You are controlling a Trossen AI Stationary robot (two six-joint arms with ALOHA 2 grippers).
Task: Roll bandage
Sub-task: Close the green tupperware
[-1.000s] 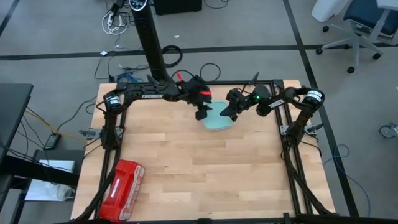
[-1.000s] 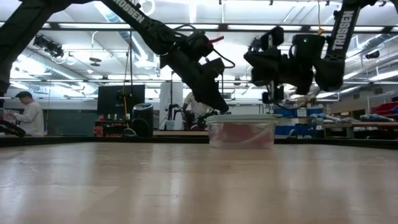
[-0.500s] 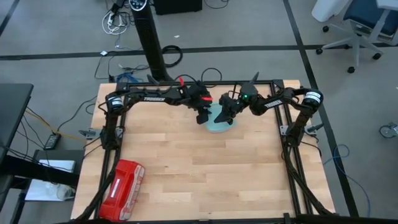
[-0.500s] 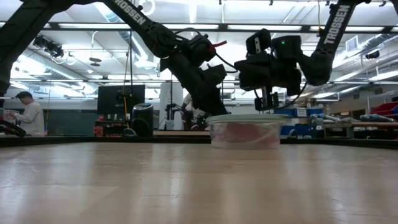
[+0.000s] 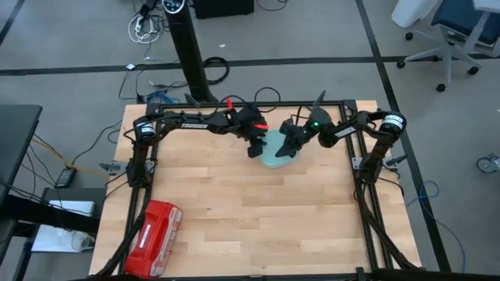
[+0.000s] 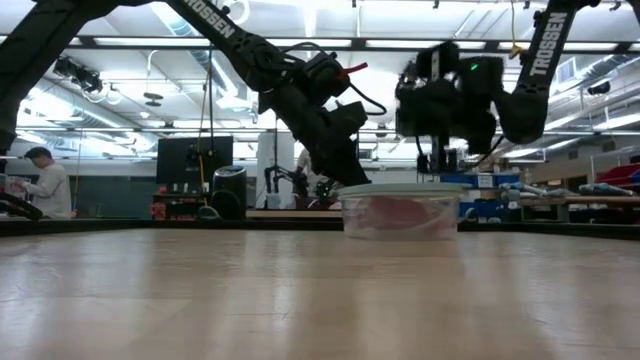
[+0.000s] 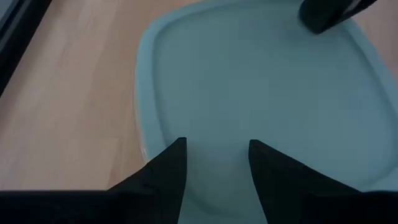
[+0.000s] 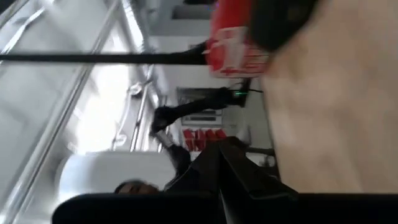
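Observation:
A clear tub [image 6: 400, 222] with a pale blue-green lid [image 5: 273, 154] stands at the table's far middle. Through its wall shows the dusky pink bandage [image 6: 395, 212], lying inside. My left gripper [image 5: 253, 148] slants down at the lid's left edge. It is open, and the left wrist view shows the lid [image 7: 261, 87] spread out beyond it [image 7: 214, 158]. My right gripper [image 5: 286, 148] is shut and lies about level over the lid's right half. Its tip [image 7: 329, 12] also shows in the left wrist view. My left gripper's open fingers [image 7: 177, 165] stand at the lid's near-left edge [image 7: 149, 143], slanting down from the table's left. I cannot tell whether they touch it. My right gripper's shut fingers hang well above the lid's top. They do not rest on it.
A glossy red plastic case [image 5: 154, 238] lies at the table's near left corner. Bare wooden tabletop [image 5: 258, 218] spreads between it and the tub. The black frame rails [image 5: 367, 211] run along the table's sides. Beyond the table, a person [image 6: 45, 185] sits in the room.
My left gripper has sunk a little toward the lid's left edge. My right gripper has swung in over the tub and its wrist has turned. The tub has shifted slightly toward the table's right.

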